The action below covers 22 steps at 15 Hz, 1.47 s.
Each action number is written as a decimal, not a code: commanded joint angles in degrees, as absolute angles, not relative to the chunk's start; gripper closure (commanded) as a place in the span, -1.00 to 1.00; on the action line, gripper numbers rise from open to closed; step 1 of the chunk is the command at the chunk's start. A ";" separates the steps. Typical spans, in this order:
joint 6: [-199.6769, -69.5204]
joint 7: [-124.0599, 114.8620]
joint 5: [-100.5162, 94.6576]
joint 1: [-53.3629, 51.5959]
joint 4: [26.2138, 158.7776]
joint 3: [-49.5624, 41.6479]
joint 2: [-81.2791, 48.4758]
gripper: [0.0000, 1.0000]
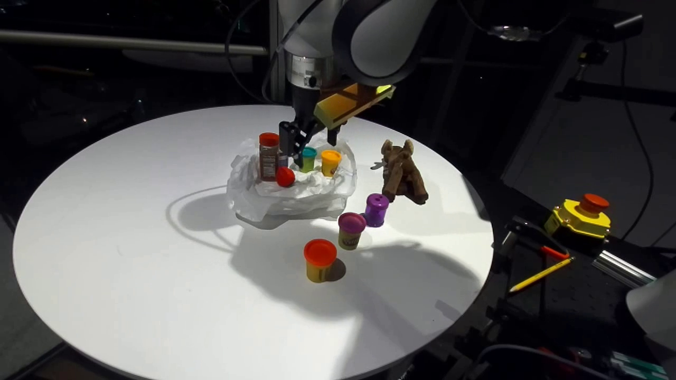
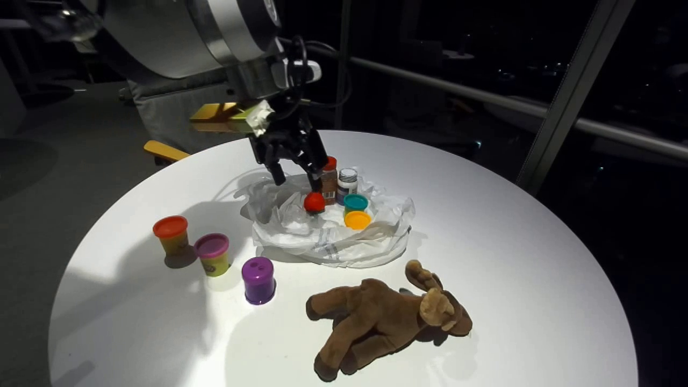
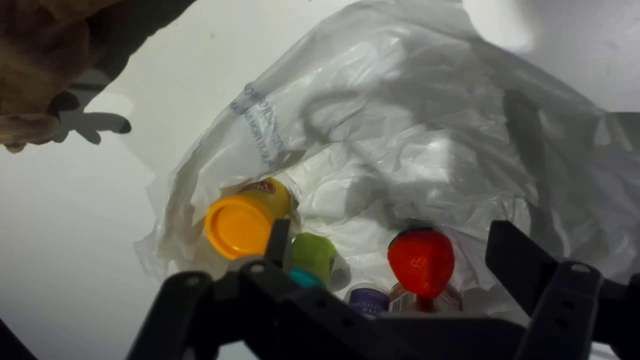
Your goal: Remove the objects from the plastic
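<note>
Below the fingers (image 3: 515,260): plastic bag (image 1: 296,203), whitish and wrinkled, lying open on the round table (image 1: 132,295).
Gripper (image 2: 297,181): tips pointing down over the bag, its two fingers wide apart.
Red strawberry-shaped item (image 3: 421,262): in the bag, between the fingers in the wrist view, a gap showing on each side.
Red-capped jar (image 1: 268,158): upright in the bag, just beside the fingers.
White-lidded bottle (image 2: 347,186): in the bag by the jar, near the fingers.
Teal-lidded cup (image 2: 355,202): in the bag, partly hidden by one finger in the wrist view.
Yellow-lidded cup (image 3: 241,225): in the bag, near that same finger, outside the gap.
Orange-lidded cup (image 1: 319,259): upright on the table, out of the bag, well apart from the fingers.
Purple-lidded cup (image 1: 350,230): upright, likewise well apart, between the orange-lidded cup and the purple pot (image 2: 258,280).
Brown animal figure (image 2: 379,309): lying on the table, well apart from the fingers.
</note>
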<state>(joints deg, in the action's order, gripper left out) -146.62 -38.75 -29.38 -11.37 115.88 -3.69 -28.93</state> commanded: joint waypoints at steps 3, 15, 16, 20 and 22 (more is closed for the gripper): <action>-144.72 -25.52 -18.62 -7.68 104.97 -4.04 -36.37 -1.00; -138.77 -20.00 -8.88 -5.69 90.99 -5.98 -46.52 -1.00; -138.22 -19.98 -8.72 -5.67 90.15 -6.07 -47.12 -1.00; -135.73 -20.06 -8.38 -5.62 86.18 -6.41 -50.13 -0.51; -135.08 -20.14 -8.28 -5.59 84.79 -6.52 -51.07 -0.26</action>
